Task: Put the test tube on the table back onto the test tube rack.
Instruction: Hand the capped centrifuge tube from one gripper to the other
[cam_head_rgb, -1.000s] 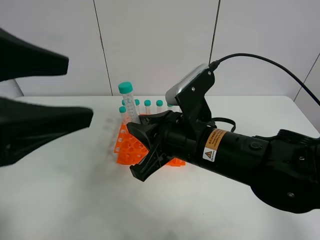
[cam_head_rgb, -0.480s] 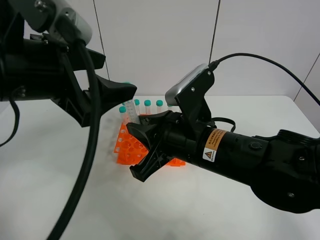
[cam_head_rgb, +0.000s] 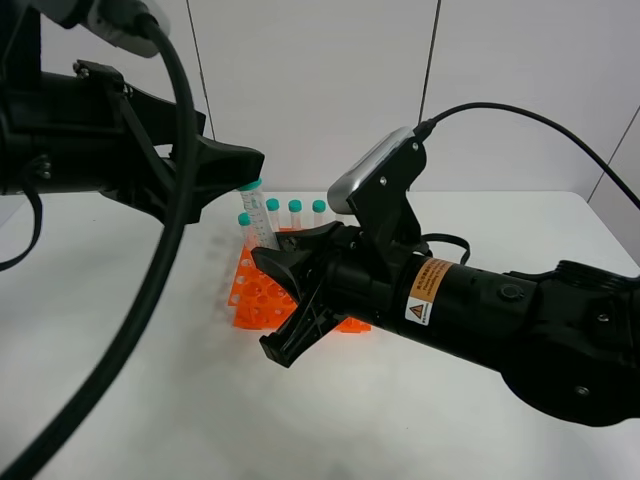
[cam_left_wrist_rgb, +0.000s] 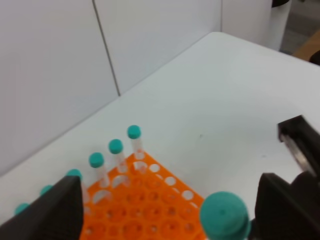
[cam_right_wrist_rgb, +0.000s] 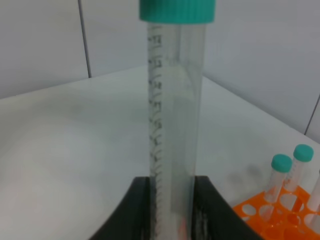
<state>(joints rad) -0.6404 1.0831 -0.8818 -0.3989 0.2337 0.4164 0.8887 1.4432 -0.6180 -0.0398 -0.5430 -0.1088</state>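
Observation:
My right gripper is shut on the test tube, a clear tube with a teal cap, and holds it nearly upright over the left part of the orange test tube rack. The right wrist view shows the tube clamped between the two black fingers. My left gripper is open, up at the tube's cap. In the left wrist view the cap sits between the spread fingers, close to one of them, above the rack.
Several other capped tubes stand along the rack's back row; they also show in the left wrist view and in the right wrist view. The white table lies around the rack. Both arms crowd the space above the rack.
My left arm has swung in from the near left and brought its open gripper up to the tube's cap. The right gripper and the tube have hardly moved.

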